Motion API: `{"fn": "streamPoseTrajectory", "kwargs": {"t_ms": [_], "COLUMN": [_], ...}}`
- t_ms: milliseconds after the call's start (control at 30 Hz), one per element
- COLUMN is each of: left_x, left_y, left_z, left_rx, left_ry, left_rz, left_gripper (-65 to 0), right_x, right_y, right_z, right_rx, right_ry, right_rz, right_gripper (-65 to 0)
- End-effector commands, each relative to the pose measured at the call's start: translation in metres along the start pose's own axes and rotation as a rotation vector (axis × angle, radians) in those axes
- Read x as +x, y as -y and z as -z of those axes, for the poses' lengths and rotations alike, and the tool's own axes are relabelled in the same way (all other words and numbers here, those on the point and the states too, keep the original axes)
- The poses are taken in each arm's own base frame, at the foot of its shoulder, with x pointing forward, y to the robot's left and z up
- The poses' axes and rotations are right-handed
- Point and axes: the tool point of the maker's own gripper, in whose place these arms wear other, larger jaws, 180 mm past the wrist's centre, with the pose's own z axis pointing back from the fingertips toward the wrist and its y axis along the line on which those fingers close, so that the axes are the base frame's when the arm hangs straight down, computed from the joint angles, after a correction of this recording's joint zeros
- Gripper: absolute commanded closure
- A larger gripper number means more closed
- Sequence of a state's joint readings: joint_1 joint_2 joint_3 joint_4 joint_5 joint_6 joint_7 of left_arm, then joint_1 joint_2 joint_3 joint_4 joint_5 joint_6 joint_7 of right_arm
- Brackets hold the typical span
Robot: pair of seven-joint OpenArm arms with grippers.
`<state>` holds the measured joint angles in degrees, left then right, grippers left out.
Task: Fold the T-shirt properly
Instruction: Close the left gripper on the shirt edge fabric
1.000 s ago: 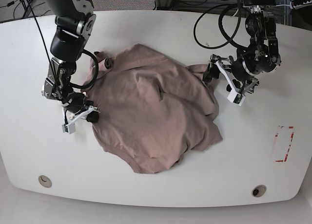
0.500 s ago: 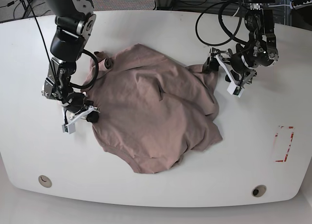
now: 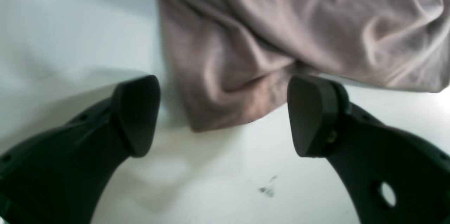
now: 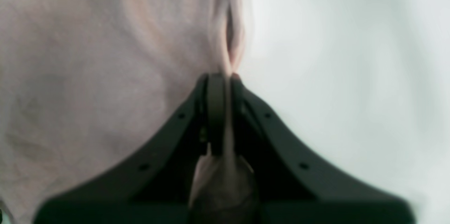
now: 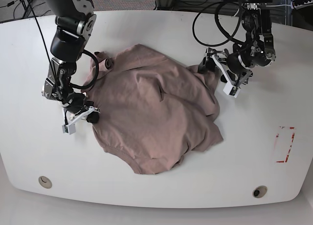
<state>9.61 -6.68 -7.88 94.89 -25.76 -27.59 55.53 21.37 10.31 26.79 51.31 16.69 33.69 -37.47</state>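
The right gripper (image 4: 225, 76) pinches the T-shirt (image 5: 156, 112) edge; the left gripper (image 3: 223, 115) gapes wide around a corner.

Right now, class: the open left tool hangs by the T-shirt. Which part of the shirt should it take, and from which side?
Probably the bunched fold at the T-shirt's edge, lying between the left tool's open jaws. Come in from the bare table side: the fold pokes out toward the tool. The right tool already pinches the opposite edge.
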Motion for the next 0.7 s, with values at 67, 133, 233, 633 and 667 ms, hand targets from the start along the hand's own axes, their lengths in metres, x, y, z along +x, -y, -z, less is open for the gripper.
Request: {"fn": "streamPoseTrajectory", "kwargs": {"t_ms": [67,133,233,633,667], "left_x": [0.003,0.002,0.002,-0.021,-0.02], "left_y": [0.003,0.003,0.003,-0.005,-0.005], "left_z": [0.0,0.0,0.0,0.015,0.015], "left_rx": [-0.013,-0.013,-0.013,-0.026,-0.026], "left_ry": [0.003,0.002,0.002,-0.067,-0.067], "left_rz": [0.015,0.014,0.014,-0.049,-0.05], "left_gripper": [-53.1,-50.4,-41.0,-0.1,0.0], "right_x": [0.012,0.012,0.012,0.012,0.012], "right_y": [0.003,0.003,0.003,0.003,0.003], "right_z": [-0.003,-0.003,-0.003,-0.003,-0.003], "right_rx": [-0.014,-0.014,-0.012,-0.009,-0.009], "right_ry": [0.011,0.011,0.011,0.009,0.009], "right_rz": [-0.028,-0.028,-0.03,-0.032,-0.032], "right_gripper": [-0.6,-0.6,-0.6,-0.6,-0.6]}}
